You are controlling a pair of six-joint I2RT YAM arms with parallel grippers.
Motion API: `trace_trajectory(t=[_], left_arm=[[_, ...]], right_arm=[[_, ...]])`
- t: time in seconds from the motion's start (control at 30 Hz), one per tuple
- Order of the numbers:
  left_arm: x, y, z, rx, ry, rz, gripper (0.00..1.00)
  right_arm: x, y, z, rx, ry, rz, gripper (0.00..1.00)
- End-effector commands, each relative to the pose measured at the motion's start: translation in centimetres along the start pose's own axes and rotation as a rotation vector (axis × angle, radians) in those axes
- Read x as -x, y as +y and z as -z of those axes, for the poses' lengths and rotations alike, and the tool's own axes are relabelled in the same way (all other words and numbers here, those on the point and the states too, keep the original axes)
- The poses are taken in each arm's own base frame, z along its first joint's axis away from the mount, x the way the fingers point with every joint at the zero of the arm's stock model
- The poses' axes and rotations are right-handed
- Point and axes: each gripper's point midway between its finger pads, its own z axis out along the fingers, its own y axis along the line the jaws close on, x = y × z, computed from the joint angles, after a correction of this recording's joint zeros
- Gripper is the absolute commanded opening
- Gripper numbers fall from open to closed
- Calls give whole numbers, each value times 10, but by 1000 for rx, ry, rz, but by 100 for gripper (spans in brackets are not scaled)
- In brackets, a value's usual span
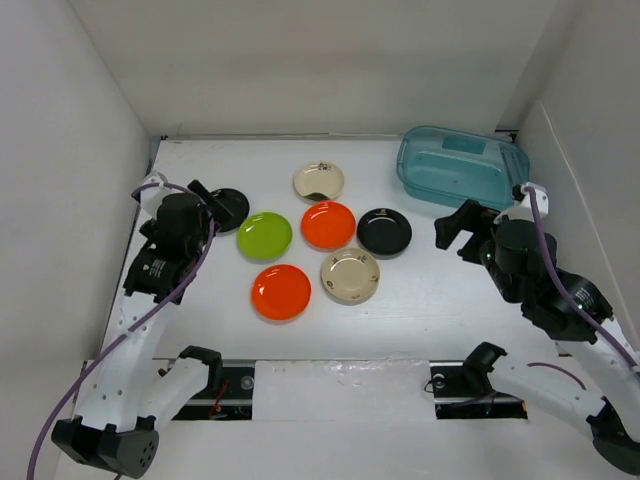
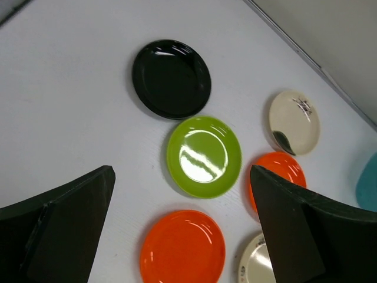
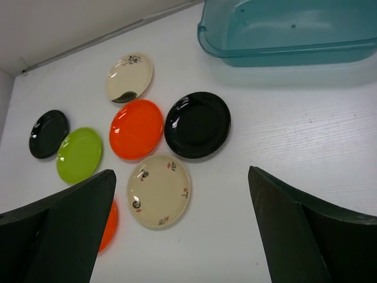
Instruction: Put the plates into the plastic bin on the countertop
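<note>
Now left gripper (image 2: 182, 177), right gripper (image 3: 181, 175) both spread wide — plates (image 1: 265, 236) on countertop (image 1: 450, 295) (plastic bin (image 1: 450, 192) far right)

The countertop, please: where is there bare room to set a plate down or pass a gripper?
Bare countertop runs along the near side, before the nearer orange plate and nearer cream plate, and at the far edge left of the plastic bin. The middle is crowded: plates nearly touch.

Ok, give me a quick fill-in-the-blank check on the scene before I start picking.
All ___ plates lie on the countertop, none in the plastic bin.
The plate nearest the bin is coloured ___.
The left gripper and right gripper both stand ___.
Missing words: seven; black; open.
</note>
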Motion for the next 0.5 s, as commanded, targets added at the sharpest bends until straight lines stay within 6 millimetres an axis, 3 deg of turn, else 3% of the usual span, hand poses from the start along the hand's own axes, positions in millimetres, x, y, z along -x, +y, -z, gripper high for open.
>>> trace_trajectory(t=[0.0, 0.03, 0.1, 0.17, 0.2, 0.23, 0.27, 0.47], left_arm=[[-39, -15, 3, -103, 155, 85, 100], [-67, -6, -3, -88, 218, 96, 100], [-96, -13, -1, -160, 306, 159, 100], [-158, 11, -10, -109, 446, 220, 100], [-156, 4, -9, -134, 449, 248, 100], [-181, 19, -13, -91, 492, 250, 100], [-190, 26, -14, -67, 509, 258, 100], [-225, 49, -17, 5, 539, 274, 100]], right_arm=[[8, 19, 1, 104, -30, -21, 100], [8, 26, -1, 134, -30, -31, 100], [1, 38, 0, 199, 0, -13, 100], [-7, 48, -1, 249, 33, 0, 100], [-11, 49, -6, 242, 43, 7, 100], [-14, 54, -4, 270, 61, 9, 100], [-17, 58, -5, 290, 67, 7, 100], [-38, 71, -9, 371, 114, 19, 100]])
